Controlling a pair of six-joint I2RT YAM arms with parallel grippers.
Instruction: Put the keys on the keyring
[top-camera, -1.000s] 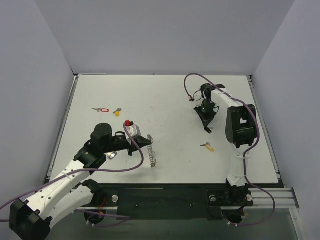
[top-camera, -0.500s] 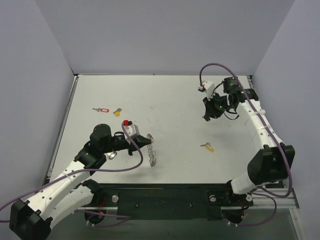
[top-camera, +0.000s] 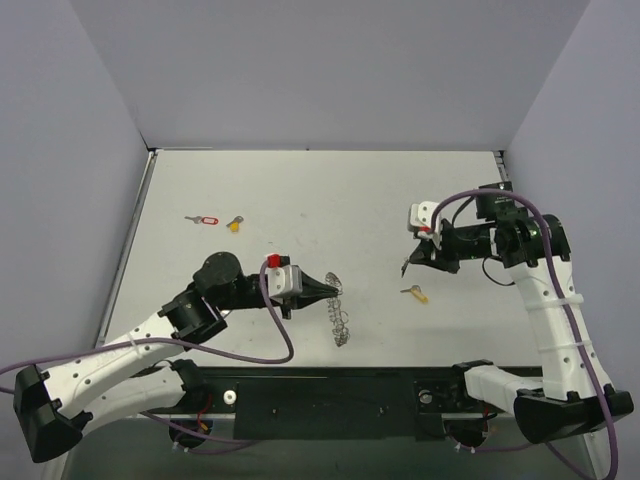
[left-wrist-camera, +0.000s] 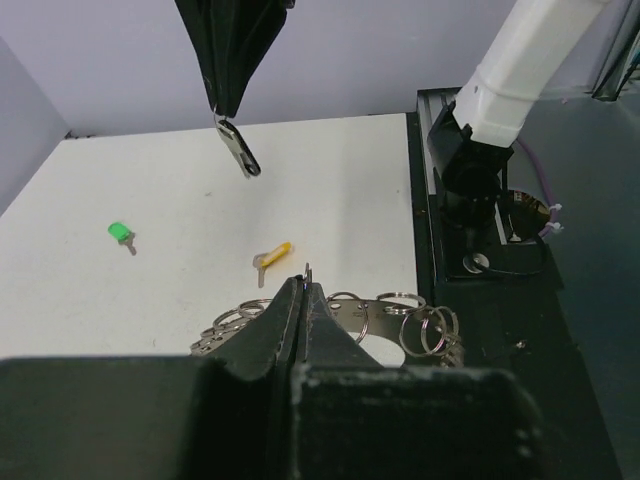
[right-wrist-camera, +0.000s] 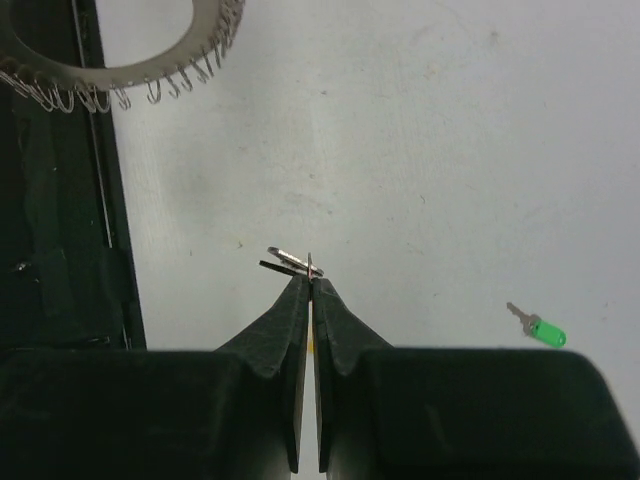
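While my right pincer (right-wrist-camera: 308, 275) is clamped fully shut on a silver key (left-wrist-camera: 238, 152), a dark end with a hole shows past the tips. The key slants down and toward the robot's left, its long axis lying steeply across the line of the fingers. My left pincer (left-wrist-camera: 303, 290) is likewise closed tight, pinching the rim of the keyring (top-camera: 340, 318). From above the keyring shows edge-on, its line running from the tips back toward the near edge of the counter (top-camera: 330, 190). It lies left of the held key and a little nearer the bases, well apart from it, with bare counter between. I judge the key tip must travel that way and meet the wire across its line, not along it. A yellow key (top-camera: 416, 294) lies flat close to the right pincer and a green key (right-wrist-camera: 541, 330) lies farther off. A red-tagged key (top-camera: 204, 219) and a second yellow key (top-camera: 234, 224) sit far left.
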